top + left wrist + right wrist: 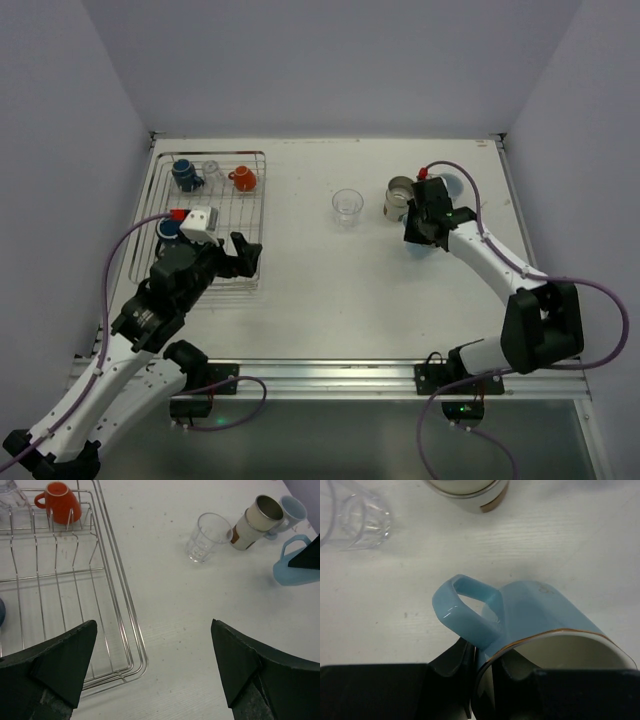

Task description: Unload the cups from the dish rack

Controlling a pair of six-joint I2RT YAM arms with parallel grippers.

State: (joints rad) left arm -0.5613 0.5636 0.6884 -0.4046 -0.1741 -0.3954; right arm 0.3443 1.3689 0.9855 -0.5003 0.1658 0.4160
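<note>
Far left on the tabletop [330, 290], the dish rack [245, 215] holds three cups along its far edge: a dark blue mug [186, 175], a clear glass [211, 168] and an orange-red mug [243, 178]. A second dark blue cup [168, 230] sits nearer, mostly hidden under the left arm. Left end effector [238, 256] hangs over the rack's near right corner, jaws spread wide, nothing between them. In its wrist view the gap [155, 670] straddles the rack's corner wire and bare tabletop, with the orange-red mug well apart, up at the rack's far side. Mid-table, a second clear glass [347, 207] stands upright alone. Just right of it is a cream cup [399, 197] with a metallic inside, and a pale blue cup [452, 184] sits behind that. Right end effector [425, 215] is clamped on the light blue mug [530, 615], one finger inside the rim and one outside, right beside the handle. That mug sits near the cream cup, on the side towards the arms, with its handle pointing towards the lone clear glass. Can't tell whether its base touches the tabletop.
</note>
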